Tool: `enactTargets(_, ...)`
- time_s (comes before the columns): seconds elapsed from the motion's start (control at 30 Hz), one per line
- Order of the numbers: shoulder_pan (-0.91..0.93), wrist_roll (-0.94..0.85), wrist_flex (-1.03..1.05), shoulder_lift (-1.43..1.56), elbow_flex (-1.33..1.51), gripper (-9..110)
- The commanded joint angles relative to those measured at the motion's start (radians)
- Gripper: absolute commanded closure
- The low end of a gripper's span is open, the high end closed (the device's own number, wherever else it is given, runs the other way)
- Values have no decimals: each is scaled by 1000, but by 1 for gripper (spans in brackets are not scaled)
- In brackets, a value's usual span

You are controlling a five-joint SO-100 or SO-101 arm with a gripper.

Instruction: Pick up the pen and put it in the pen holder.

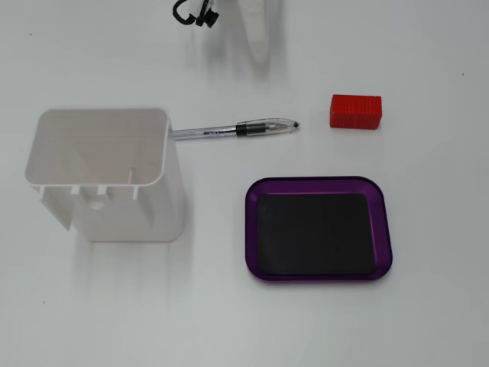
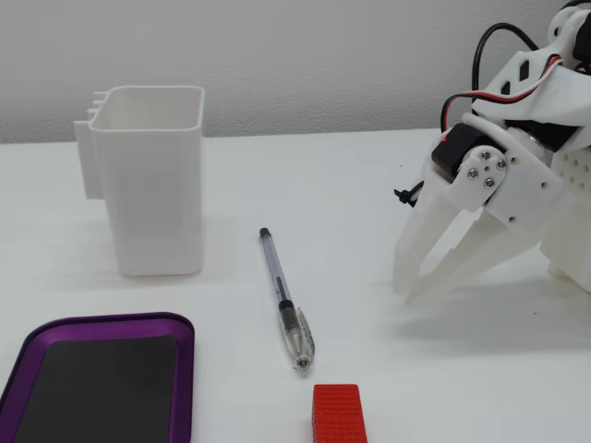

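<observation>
A clear-barrelled pen (image 1: 229, 131) with a black grip lies flat on the white table, also seen in the other fixed view (image 2: 284, 300). The white rectangular pen holder (image 1: 99, 172) stands upright and empty, to the left of the pen (image 2: 152, 180). My gripper (image 2: 409, 291) is at the right, pointing down with its tips close above the table. Its white fingertips are together and hold nothing. It stands well apart from the pen. Only its tip (image 1: 260, 46) shows at the top edge of the view from above.
A purple tray (image 1: 318, 229) with a black inner mat lies near the pen, also seen at the lower left (image 2: 97, 332). A red ribbed block (image 1: 355, 112) sits by the pen's tip, also seen at the bottom (image 2: 337, 413). Black and red cables run behind the arm.
</observation>
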Motion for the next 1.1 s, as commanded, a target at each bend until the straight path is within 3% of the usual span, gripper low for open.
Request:
enactTargets(0.0, 196, -109, -127, -261, -347, 86)
enactTargets(0.2, 195, -25, -123, -549, -525, 84)
enactTargets(0.53, 161, -29, -66, -1014, -762, 77)
enactTargets(1.07, 109, -41, -118, -1686, -1160, 77)
